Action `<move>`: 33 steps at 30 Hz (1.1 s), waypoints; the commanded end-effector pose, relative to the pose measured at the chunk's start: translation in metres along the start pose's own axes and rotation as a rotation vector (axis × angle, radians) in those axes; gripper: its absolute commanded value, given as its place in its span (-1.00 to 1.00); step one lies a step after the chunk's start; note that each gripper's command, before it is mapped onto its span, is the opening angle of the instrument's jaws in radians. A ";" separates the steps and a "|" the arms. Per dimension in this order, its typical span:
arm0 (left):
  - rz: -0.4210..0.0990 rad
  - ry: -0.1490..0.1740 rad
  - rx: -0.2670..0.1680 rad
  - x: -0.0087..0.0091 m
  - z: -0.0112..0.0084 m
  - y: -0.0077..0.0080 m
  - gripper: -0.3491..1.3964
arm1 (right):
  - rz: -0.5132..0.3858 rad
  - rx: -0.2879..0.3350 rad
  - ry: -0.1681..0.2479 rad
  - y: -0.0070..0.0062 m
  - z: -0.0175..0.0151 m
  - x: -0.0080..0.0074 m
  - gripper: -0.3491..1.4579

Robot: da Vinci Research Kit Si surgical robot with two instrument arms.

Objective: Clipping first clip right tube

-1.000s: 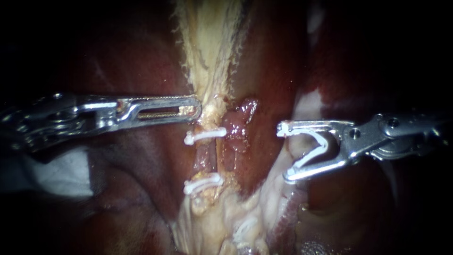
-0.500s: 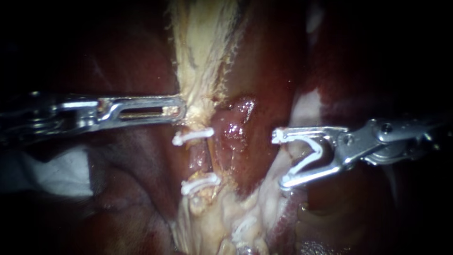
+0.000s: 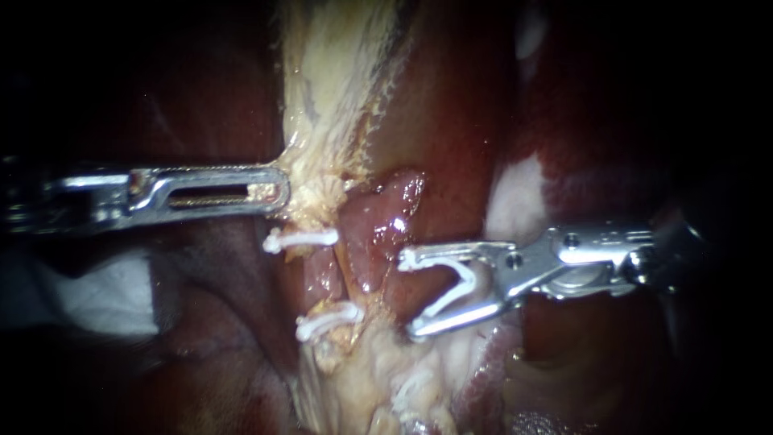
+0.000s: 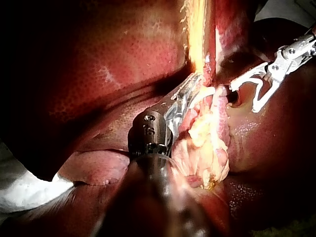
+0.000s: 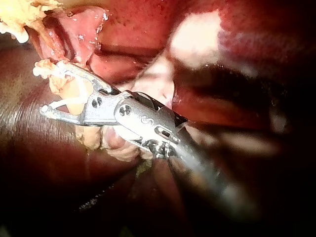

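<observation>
The left instrument [image 3: 278,189] has its pincer pressed onto the pale tissue [image 3: 322,105] above the tubes. The right instrument [image 3: 412,294] has its pincer spread wide, both sides holding an open clip [image 3: 465,278]. Its tips lie just beside the right tube [image 3: 374,242], not around it. Two clips [image 3: 304,239] sit across the left tube [image 3: 322,274].

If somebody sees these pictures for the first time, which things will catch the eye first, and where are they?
First the right instrument, whose wide-spread jaws carry an open white clip beside the reddish tube in the endoscope view's middle. Left of it, an upper clip and a lower clip sit closed across the neighbouring tube. Just above them the left instrument grips pale tissue.
</observation>
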 end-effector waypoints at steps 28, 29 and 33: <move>-0.007 -0.015 -0.001 -0.0003 -0.0009 -0.0024 -1.00 | 0.027 0.036 -0.011 0.0042 0.0059 -0.0031 0.02; -0.007 -0.015 -0.001 -0.0003 -0.0009 -0.0025 -1.00 | 0.031 0.039 -0.012 0.0042 0.0062 -0.0032 0.02; -0.007 -0.014 0.001 -0.0003 -0.0009 -0.0025 -1.00 | 0.026 0.049 -0.013 0.0044 0.0070 -0.0032 0.02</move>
